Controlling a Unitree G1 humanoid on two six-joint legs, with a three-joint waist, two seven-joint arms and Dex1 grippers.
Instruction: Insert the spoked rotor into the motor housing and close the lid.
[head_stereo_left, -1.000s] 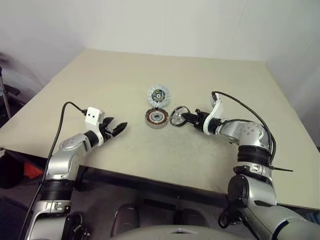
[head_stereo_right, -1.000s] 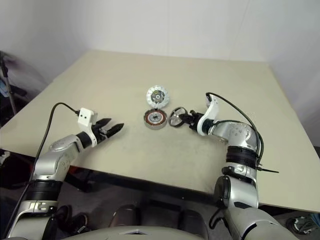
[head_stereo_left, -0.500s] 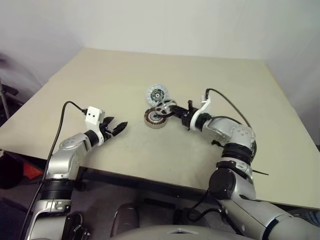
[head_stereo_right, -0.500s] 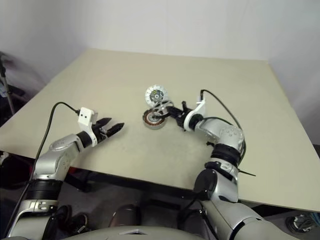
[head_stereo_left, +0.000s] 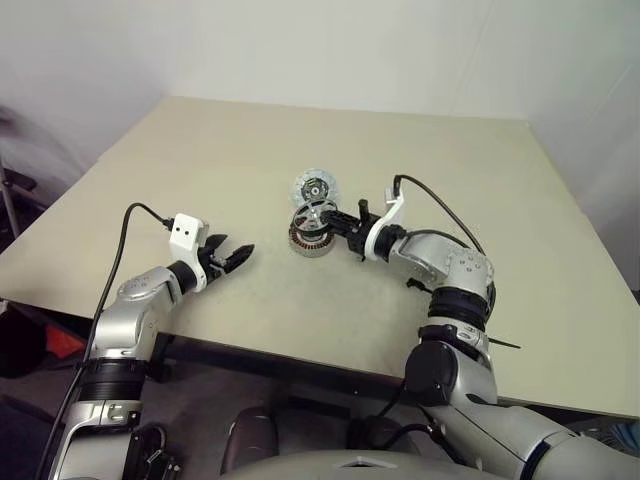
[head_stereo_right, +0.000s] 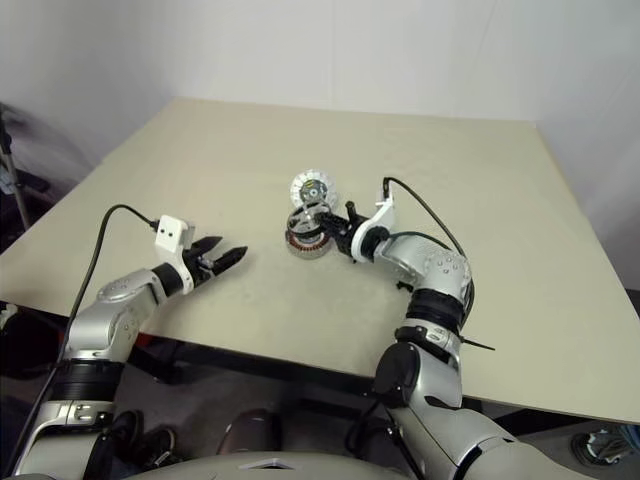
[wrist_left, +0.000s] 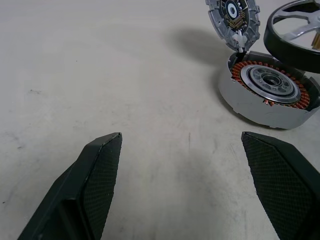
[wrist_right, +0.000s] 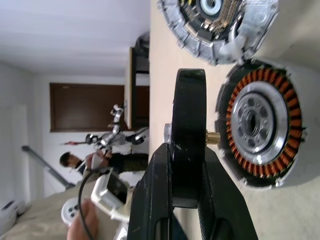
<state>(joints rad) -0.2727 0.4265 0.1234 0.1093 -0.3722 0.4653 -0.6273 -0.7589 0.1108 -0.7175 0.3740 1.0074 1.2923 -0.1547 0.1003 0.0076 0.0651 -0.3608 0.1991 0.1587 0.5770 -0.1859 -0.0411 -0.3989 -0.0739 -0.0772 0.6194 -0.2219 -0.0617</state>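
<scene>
Spoked rotor (head_stereo_left: 316, 214) — unlabelled — pinched by right tool (head_stereo_left: 338, 221).

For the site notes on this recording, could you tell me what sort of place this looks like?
Probably a robotics lab or test room. A plain beige table stands against bare white walls, holding only motor parts: a motor housing and its lid. In the right wrist view, a person sits in the background near another small robot.

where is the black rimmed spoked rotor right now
The black-rimmed, silver-spoked rotor is clamped by its rim in the right end effector, held off the tan table just above the copper-wound metal motor housing, near the table's middle, in front of the silvery lid.
</scene>
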